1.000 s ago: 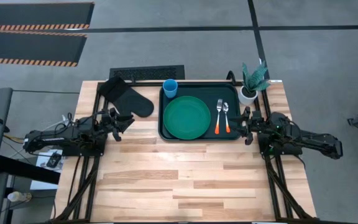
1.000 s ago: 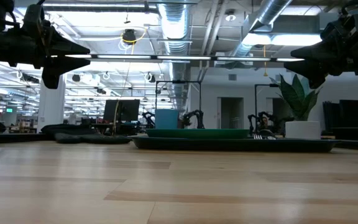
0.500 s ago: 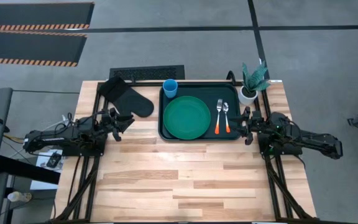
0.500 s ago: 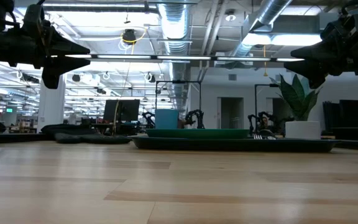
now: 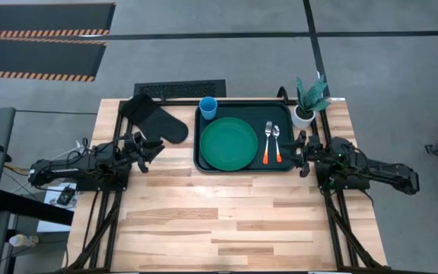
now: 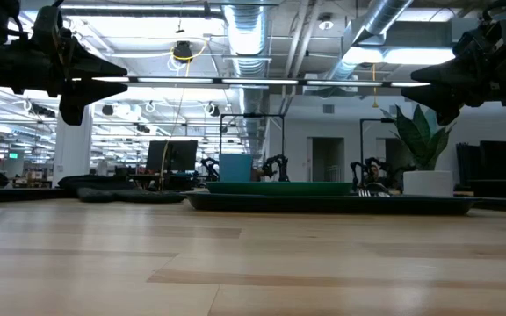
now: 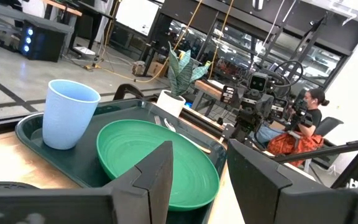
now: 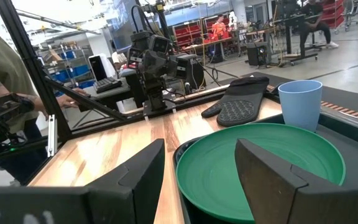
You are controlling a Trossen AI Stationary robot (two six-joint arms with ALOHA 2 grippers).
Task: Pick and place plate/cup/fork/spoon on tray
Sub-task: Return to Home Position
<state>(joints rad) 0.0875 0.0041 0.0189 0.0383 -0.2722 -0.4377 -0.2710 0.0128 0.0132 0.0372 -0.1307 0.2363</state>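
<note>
The dark tray (image 5: 204, 161) lies at the table's far middle. On it lie the green plate (image 5: 229, 143), the blue cup (image 5: 208, 108) at its far left corner, and the orange-handled fork (image 5: 267, 144) and spoon (image 5: 277, 143) side by side at its right. My left gripper (image 5: 158, 146) is open and empty, left of the tray, above the table. My right gripper (image 5: 301, 152) is open and empty, just right of the tray. The plate (image 7: 157, 162) and cup (image 7: 67, 113) also show in the left wrist view.
A black oven mitt (image 5: 154, 120) lies at the far left of the table, beside the tray. A white pot with a green plant (image 5: 307, 103) stands at the far right corner. The near half of the wooden table (image 5: 226, 221) is bare. People show in the room beyond.
</note>
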